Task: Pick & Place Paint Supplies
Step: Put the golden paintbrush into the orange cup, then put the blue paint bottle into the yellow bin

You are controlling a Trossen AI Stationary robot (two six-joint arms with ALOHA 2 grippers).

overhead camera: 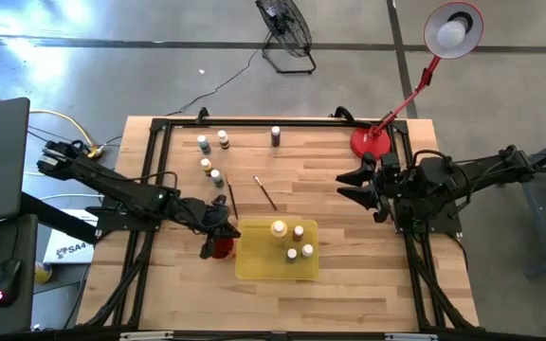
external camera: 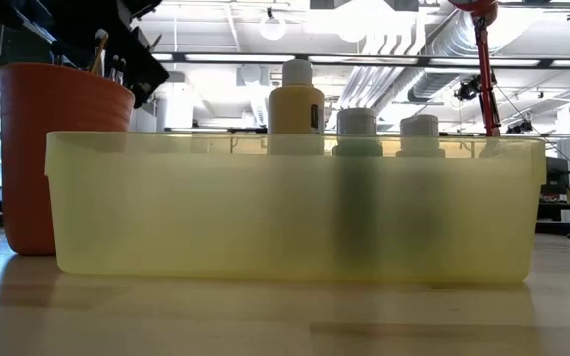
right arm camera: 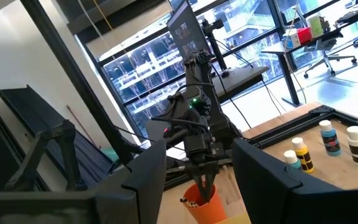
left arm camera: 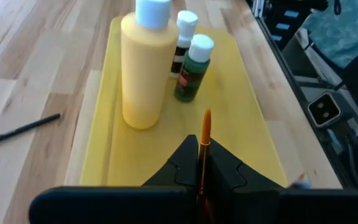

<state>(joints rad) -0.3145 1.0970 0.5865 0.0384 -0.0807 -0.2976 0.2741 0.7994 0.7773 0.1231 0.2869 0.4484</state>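
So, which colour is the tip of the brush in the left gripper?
Orange; the paintbrush tip shows best in the left wrist view, clamped in the left gripper.

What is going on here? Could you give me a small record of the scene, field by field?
Left arm: fingers shut on a paintbrush, over the red cup
Right arm: waiting at the table's right side, fingers open
Yellow tray: holds one big yellow bottle and three small bottles
Loose on table: five small bottles at the far side, two brushes
Also on table: red lamp
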